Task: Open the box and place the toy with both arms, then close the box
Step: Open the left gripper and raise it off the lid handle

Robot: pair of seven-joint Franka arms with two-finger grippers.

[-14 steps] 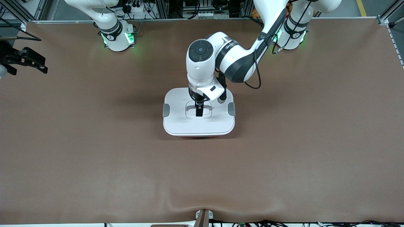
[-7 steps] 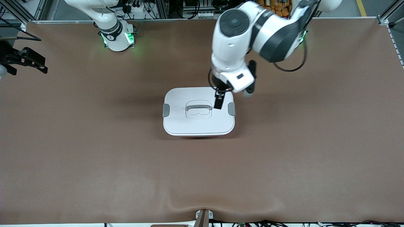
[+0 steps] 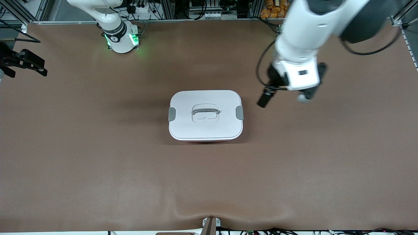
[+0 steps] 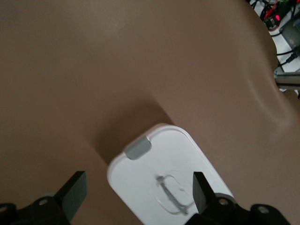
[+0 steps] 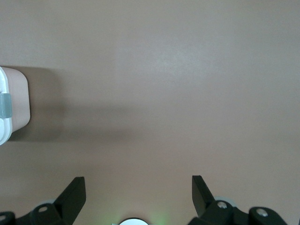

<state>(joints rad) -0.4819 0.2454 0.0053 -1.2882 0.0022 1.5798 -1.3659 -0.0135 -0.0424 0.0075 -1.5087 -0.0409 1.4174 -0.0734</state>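
The box (image 3: 205, 115) stands at the middle of the table with its white lid on, the grey handle (image 3: 205, 112) lying flat and a grey clip at each end. My left gripper (image 3: 264, 99) hangs open and empty over bare table, beside the box on the left arm's side. The left wrist view shows the lid (image 4: 168, 180) and one clip (image 4: 138, 147) below the left gripper (image 4: 138, 194). My right gripper (image 3: 29, 62) waits open at the right arm's end of the table. The right wrist view shows the right gripper (image 5: 138, 194) over bare mat and the box's pink wall (image 5: 21, 98). The toy is out of view.
A brown mat (image 3: 98, 156) covers the whole table and bulges a little at the edge nearest the front camera, by a small bracket (image 3: 210, 225). Cables and frame rails (image 3: 202, 13) run along the edge where the arm bases (image 3: 120, 37) stand.
The left gripper has risen off the lid's handle and swung away toward the left arm's end of the table, still open. The box has not moved; the right arm barely shifted.
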